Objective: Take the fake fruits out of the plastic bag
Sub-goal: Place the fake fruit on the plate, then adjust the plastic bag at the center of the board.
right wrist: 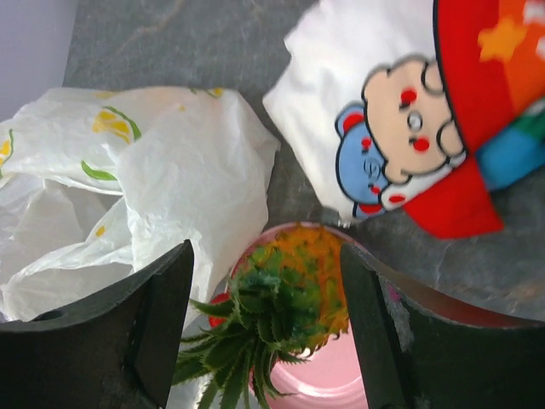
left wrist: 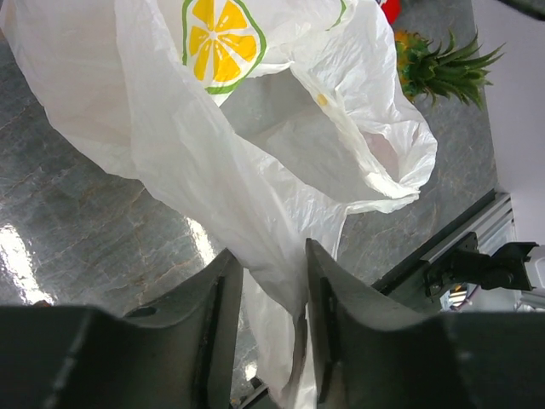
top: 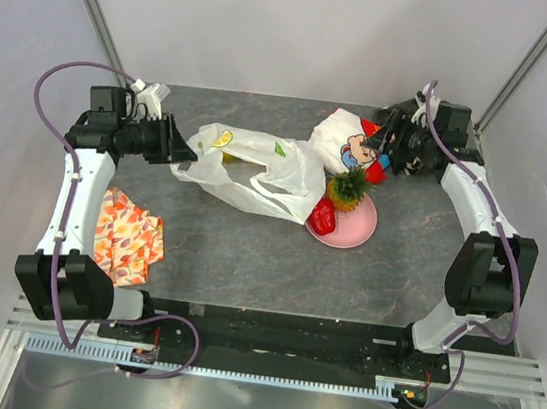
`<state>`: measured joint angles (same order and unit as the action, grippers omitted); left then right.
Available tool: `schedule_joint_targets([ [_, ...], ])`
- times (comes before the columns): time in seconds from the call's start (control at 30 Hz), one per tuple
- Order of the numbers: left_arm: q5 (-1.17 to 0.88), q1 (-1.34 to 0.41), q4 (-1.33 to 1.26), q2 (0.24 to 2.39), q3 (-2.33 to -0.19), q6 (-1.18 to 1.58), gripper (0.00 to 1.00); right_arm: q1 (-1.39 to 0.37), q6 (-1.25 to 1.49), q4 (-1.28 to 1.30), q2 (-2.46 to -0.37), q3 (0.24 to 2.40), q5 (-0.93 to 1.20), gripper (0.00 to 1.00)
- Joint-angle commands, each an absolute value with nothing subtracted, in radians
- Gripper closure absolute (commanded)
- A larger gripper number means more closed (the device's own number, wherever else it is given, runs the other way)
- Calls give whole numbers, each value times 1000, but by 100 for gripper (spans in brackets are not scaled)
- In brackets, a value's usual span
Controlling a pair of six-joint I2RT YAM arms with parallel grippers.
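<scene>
The plastic bag [top: 258, 167] lies crumpled across the middle of the table, with lemon and green prints. My left gripper [top: 176, 141] is shut on the bag's left end. In the left wrist view the film [left wrist: 255, 170] is pinched between my fingers [left wrist: 328, 315]. The orange pineapple [top: 348, 189] and a shiny red piece [top: 323, 216] rest on a pink plate [top: 358, 234]. My right gripper [top: 388, 141] is open and empty, raised behind the plate. In the right wrist view its gripper [right wrist: 264, 251] frames the pineapple [right wrist: 298, 290] below. No peach or yellow piece shows.
A white cloth with a cartoon bear [top: 347, 144] lies at the back right, under my right gripper. An orange patterned cloth [top: 128, 236] lies near the left front. Grey walls enclose the table at the back and sides.
</scene>
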<state>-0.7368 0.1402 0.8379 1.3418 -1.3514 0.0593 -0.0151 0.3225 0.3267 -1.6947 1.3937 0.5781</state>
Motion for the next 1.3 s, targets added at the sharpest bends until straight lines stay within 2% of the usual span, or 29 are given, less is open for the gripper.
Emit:
schedule_joint_targets([
  [0.0,-775,147,833,1299,-1327,44,69,-92,160,336,-1623,1540,512,23],
  [0.03,-776,146,828,1295,-1321,49,80,-124,125,362,-1621,1561,503,23],
  [0.13,-791,146,821,1276,-1290,74,97,-309,9,402,-1624,1641,474,27],
  [0.23,-813,147,804,1252,-1241,106,98,-461,-90,414,-1644,1652,463,35],
  [0.37,-818,147,792,1227,-1197,129,98,-601,-124,416,-1690,1652,466,51],
  [0.47,-818,146,792,1216,-1181,141,98,-672,-140,417,-1742,1661,474,57],
  [0.73,-853,146,782,1186,-1152,193,98,-707,-74,423,-1980,1793,425,60],
  [0.9,-893,147,758,1196,-1152,239,98,-719,-74,425,-2060,1871,428,60],
  [1.03,-936,147,758,1218,-1163,233,98,-735,-80,428,-2140,1928,359,56],
  [1.1,-980,147,761,1218,-1158,233,98,-735,-72,425,-2184,1969,273,48],
  [1.17,-1006,147,761,1212,-1152,236,98,-735,-69,416,-2212,1993,172,32],
  [1.27,-1034,147,764,1195,-1118,233,98,-735,-86,417,-2272,2057,106,21],
])
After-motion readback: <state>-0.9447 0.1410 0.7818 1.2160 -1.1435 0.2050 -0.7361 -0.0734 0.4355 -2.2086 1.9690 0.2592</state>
